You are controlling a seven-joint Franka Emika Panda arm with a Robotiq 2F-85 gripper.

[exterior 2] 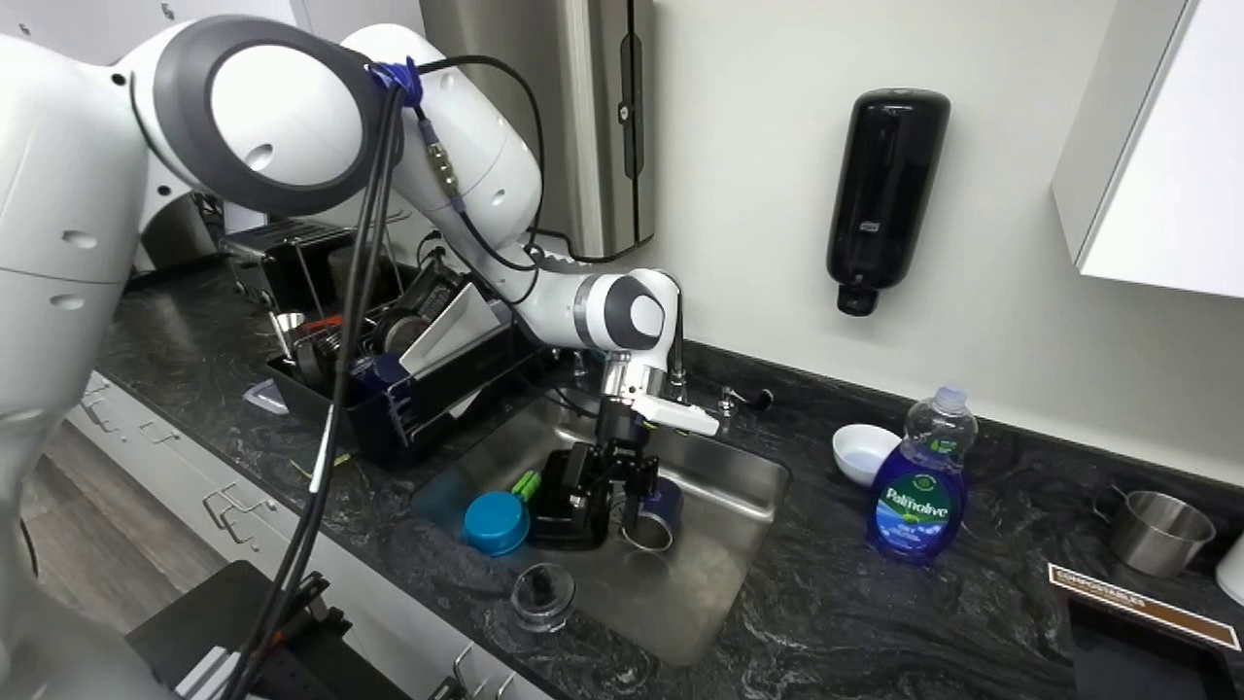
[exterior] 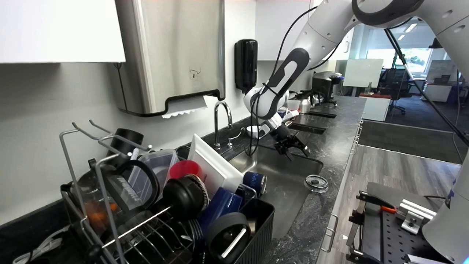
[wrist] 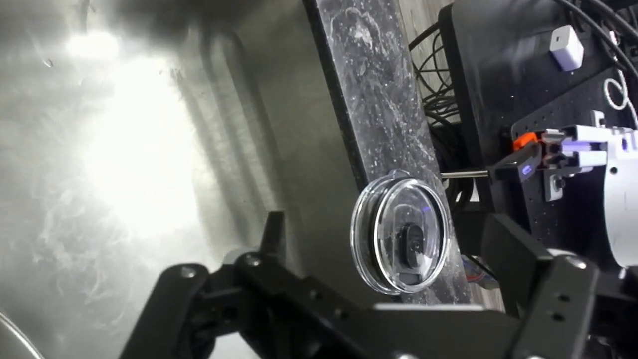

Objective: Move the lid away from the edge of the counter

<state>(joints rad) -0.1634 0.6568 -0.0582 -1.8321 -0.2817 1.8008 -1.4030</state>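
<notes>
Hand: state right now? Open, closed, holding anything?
Hand: open, fingers apart, holding nothing; the lid rests ungripped on the counter.

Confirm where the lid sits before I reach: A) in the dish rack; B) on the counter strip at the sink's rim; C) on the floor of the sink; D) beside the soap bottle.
B: the wrist view shows the lid on the narrow strip of counter right at the rim of the sink.

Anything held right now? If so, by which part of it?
Nothing. The jaws stand open; the lid lies apart from them on the counter, at the edge of the sink.
</notes>
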